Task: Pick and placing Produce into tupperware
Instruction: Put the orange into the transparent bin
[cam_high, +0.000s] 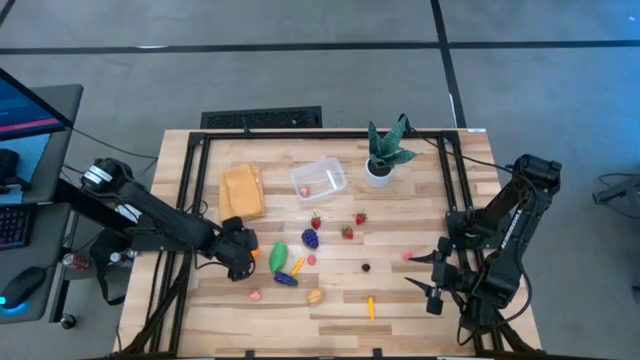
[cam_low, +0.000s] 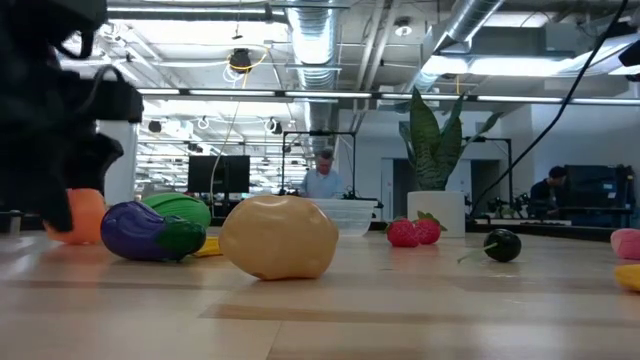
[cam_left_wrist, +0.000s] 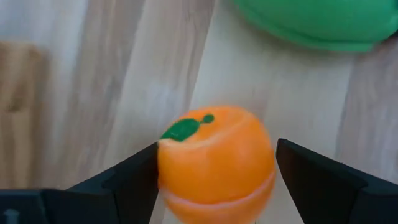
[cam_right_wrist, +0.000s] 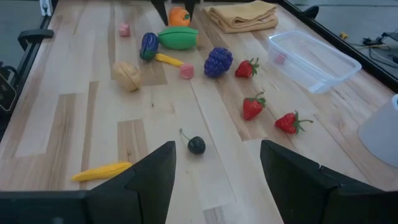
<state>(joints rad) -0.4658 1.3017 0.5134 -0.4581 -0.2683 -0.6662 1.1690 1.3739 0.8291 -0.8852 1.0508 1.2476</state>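
Produce lies scattered on the near side of the tupperware (cam_high: 320, 179) in the high view, and the left gripper (cam_high: 243, 252) sits low at the outer edge of that scatter, beside the green vegetable (cam_high: 278, 257), well apart from the tub. The right gripper (cam_high: 436, 283) waits on the far side of the spread, jaws apart over bare wood.

Low view: a tan potato (cam_low: 279, 237) fills the foreground, the orange (cam_low: 78, 215) half hidden behind dark gripper parts (contact cannot be judged here).

Left wrist view settles more: both fingers (cam_left_wrist: 127, 181) flank the orange (cam_left_wrist: 216, 163), one touching it and the other seemingly a sliver off, so probably closing on it for the carry.

Right wrist view shows the tub (cam_right_wrist: 313, 59) already holding a pink bit (cam_right_wrist: 280, 58), with strawberries (cam_right_wrist: 253, 106) just beside it.
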